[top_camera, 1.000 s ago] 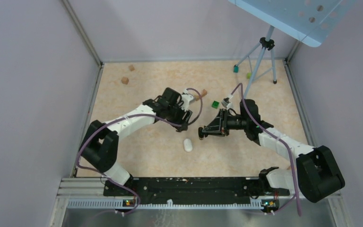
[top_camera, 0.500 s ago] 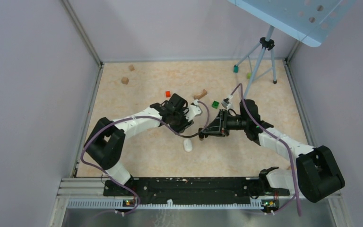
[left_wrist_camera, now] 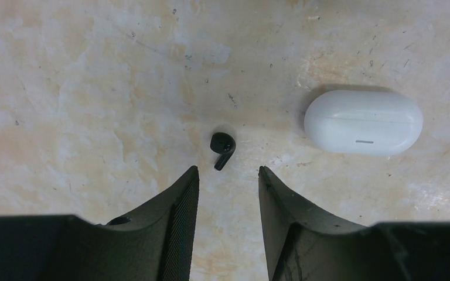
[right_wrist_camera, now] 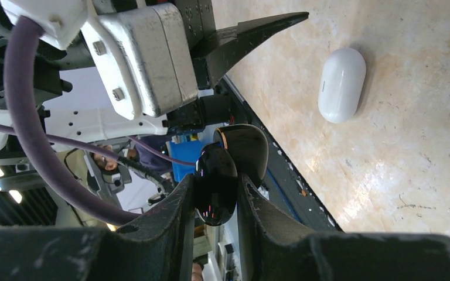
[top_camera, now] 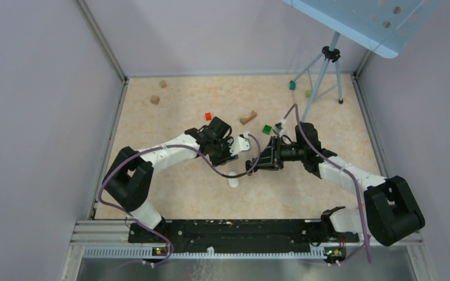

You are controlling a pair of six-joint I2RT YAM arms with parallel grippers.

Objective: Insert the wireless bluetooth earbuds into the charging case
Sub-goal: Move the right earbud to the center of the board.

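Fingers (left_wrist_camera: 181, 222) of my left gripper (left_wrist_camera: 228, 171) stand half apart, holding nothing. The black earbud (left_wrist_camera: 222, 150) lies on the table (left_wrist_camera: 94, 88) just ahead of their tips, untouched, with a closed white case (left_wrist_camera: 363, 122) beside it. My right gripper (right_wrist_camera: 217, 178) clamps a glossy black case (right_wrist_camera: 215, 196), lid open.

Top view: a beige, marble-patterned table (top_camera: 176, 193) is enclosed by pale grey walls (top_camera: 41, 117) on the left, far and right sides.

- **Far left:** two wooden blocks lie apart, the larger block (top_camera: 154, 99) nearer than the smaller block (top_camera: 163, 84).
- **Centre:** a red cube (top_camera: 208, 116), a wooden arch piece (top_camera: 248, 117) and a green cube (top_camera: 266, 129) lie apart in a loose row from left to right.
- **Far right:** a tripod (top_camera: 330, 55) stands on the table, with a teal block (top_camera: 292, 85) and a yellow-green block (top_camera: 308, 93) beside its legs.
- **Upper right corner:** a pale blue perforated panel (top_camera: 357, 20) overhangs.
- **Near edge:** a black rail (top_camera: 228, 231) runs along it.
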